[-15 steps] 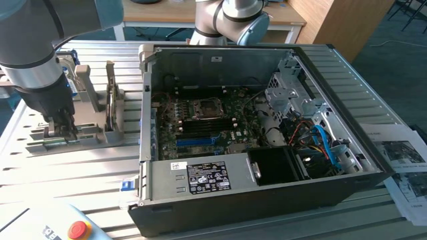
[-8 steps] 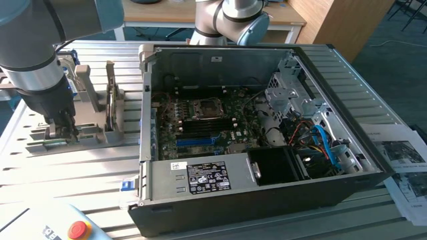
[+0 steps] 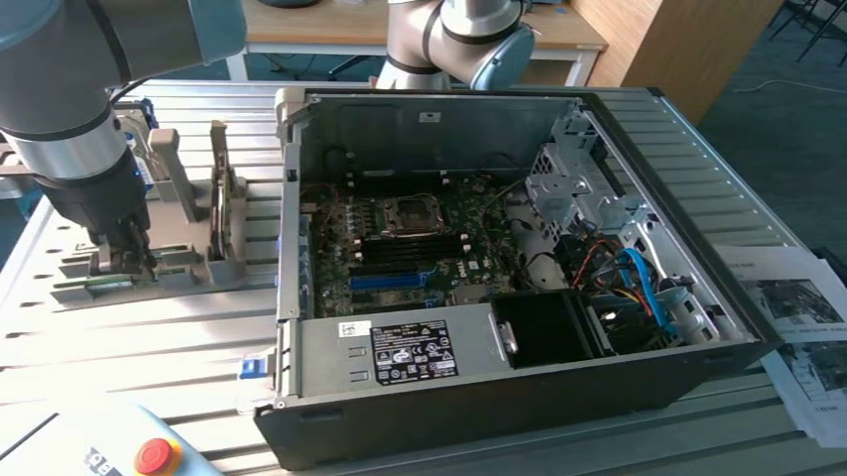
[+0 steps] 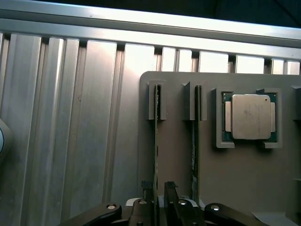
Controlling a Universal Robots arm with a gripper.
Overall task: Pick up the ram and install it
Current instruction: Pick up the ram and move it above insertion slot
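The ram (image 4: 156, 141) is a thin green stick standing on edge in a slot of the grey holder (image 4: 235, 174). A second stick (image 4: 193, 141) stands in the neighbouring slot. My gripper (image 4: 158, 189) is open, with one dark finger on either side of the first stick's middle and a small gap on each side. In the exterior view the gripper (image 3: 119, 260) hangs low over the holder (image 3: 198, 273) at that view's left, well away from the open computer case (image 3: 503, 248). The memory slots (image 3: 397, 260) lie on the motherboard inside the case.
A square silver processor (image 4: 250, 116) sits in its own recess of the holder. The case walls stand high around the motherboard, with cables and a drive cage at the exterior view's right. A red stop button (image 3: 157, 454) and papers (image 3: 794, 307) lie on the ribbed metal table.
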